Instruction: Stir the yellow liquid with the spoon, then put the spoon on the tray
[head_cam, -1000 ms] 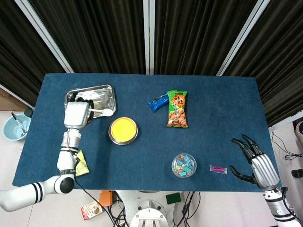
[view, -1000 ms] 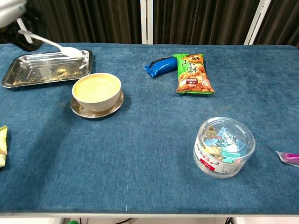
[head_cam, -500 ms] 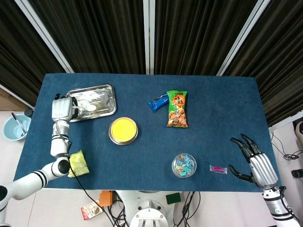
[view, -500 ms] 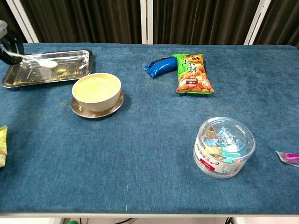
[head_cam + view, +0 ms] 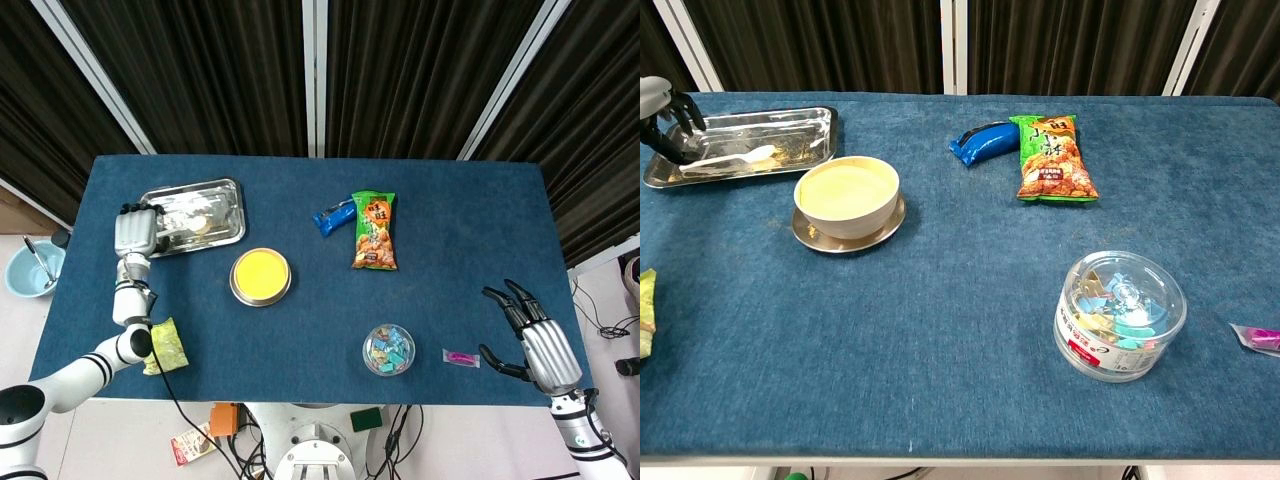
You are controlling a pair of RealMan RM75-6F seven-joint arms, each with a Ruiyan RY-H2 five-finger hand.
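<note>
White plastic spoon [image 5: 730,160] lies flat inside the shiny rectangular metal tray [image 5: 800,120], handle toward the tray's left end, bowl toward the middle. In the head view the spoon [image 5: 190,226] shows as a pale streak on the tray floor.

Left hand [image 5: 133,232] sits at the tray's left edge, white back of the hand up, dark fingers [image 5: 678,112] curled over the tray rim. Chest view shows the fingers apart from the spoon handle, nothing gripped; cannot tell how tightly they are curled. Left forearm runs from the hand toward the table's near-left edge, passing a yellow-green packet [image 5: 166,346].

Yellow liquid fills the round bowl [image 5: 846,195] on a metal saucer, just beside the tray's near-right corner.

Right hand [image 5: 528,340] hangs off the table's near-right corner, fingers spread and lightly bent, holding nothing. Small pink wrapper [image 5: 460,357] lies near it.

Also on the blue cloth table [image 5: 470,250]: green snack bag [image 5: 374,230], blue pouch [image 5: 332,216] touching it, clear round tub of coloured clips [image 5: 1120,314].
</note>
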